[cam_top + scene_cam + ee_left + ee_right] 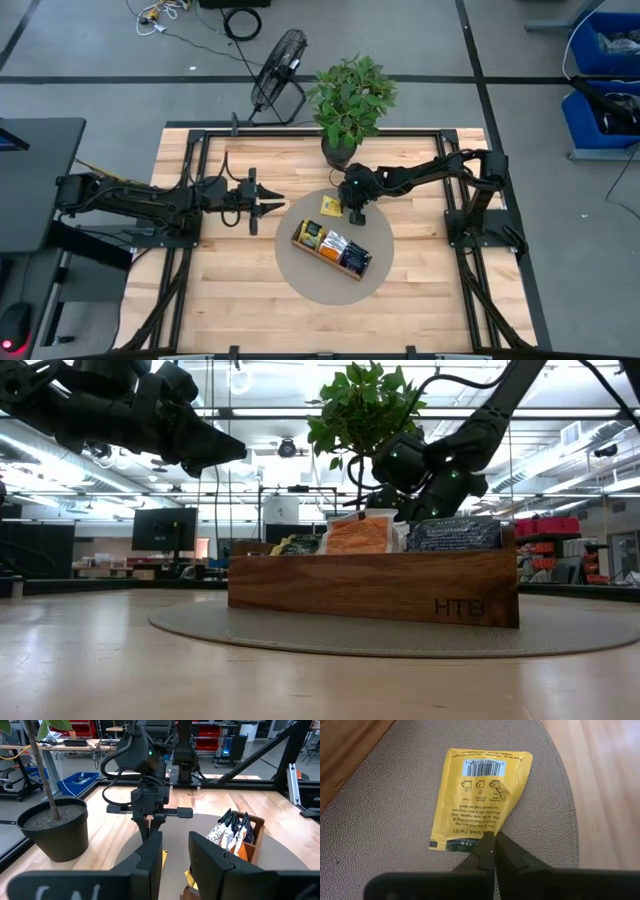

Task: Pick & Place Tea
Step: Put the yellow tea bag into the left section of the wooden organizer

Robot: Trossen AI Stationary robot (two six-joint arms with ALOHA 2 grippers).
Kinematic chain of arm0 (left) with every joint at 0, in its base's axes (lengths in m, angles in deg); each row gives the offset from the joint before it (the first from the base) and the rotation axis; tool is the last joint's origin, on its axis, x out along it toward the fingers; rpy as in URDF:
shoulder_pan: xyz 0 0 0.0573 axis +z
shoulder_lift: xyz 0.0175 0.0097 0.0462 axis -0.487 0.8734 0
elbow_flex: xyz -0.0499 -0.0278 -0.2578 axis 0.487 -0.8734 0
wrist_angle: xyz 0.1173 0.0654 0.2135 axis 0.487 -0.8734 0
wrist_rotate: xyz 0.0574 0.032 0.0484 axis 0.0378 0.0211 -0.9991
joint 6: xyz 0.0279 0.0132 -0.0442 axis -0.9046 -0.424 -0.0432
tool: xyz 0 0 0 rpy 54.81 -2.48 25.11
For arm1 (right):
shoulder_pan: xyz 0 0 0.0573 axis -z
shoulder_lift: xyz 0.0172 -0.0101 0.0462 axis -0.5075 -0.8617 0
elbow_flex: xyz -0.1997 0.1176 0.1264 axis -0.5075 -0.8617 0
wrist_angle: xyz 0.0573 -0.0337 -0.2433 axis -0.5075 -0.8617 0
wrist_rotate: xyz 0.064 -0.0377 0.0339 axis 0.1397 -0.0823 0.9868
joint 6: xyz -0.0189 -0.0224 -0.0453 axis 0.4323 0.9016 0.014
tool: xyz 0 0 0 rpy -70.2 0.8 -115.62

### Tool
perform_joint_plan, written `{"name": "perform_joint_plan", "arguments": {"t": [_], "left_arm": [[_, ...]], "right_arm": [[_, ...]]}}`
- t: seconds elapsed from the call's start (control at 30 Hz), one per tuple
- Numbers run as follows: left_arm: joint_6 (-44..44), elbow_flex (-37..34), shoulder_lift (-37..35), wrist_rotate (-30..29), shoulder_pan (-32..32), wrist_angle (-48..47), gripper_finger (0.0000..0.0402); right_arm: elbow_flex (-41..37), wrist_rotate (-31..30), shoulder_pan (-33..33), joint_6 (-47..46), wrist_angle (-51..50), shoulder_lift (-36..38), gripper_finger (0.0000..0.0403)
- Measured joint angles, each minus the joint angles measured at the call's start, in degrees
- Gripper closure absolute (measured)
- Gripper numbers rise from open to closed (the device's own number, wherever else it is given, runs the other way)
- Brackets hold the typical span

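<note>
Right hand [490, 851] apparently pinching yellow sachet [480, 795].

You've got even overhead light, bright ceiling strips [300, 412] glaring in the low view, and the blurred near table [100, 670].

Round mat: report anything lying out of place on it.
One yellow sachet lies flat and loose on the round mat, outside the wooden tray where the other sachets stand filed. The right gripper is shut on its edge, and the sachet looks slightly creased there. The left gripper hangs beside the mat.
</note>
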Motion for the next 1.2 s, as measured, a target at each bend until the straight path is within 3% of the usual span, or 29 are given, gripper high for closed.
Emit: {"name": "perform_joint_plan", "arguments": {"t": [0.73, 1.2], "left_arm": [[4.56, 0.02, 0.0, 0.0, -0.02, -0.04, 0.0303], [16.59, 0.02, 0.02, -2.9, -0.1, 0.59, 0.0303]], "right_arm": [[-0.13, -16.65, -5.82, -1.96, -3.52, 11.75, 0.0402], [-0.11, -30.58, -13.85, -8.0, 3.36, 14.01, 0.0403]]}}
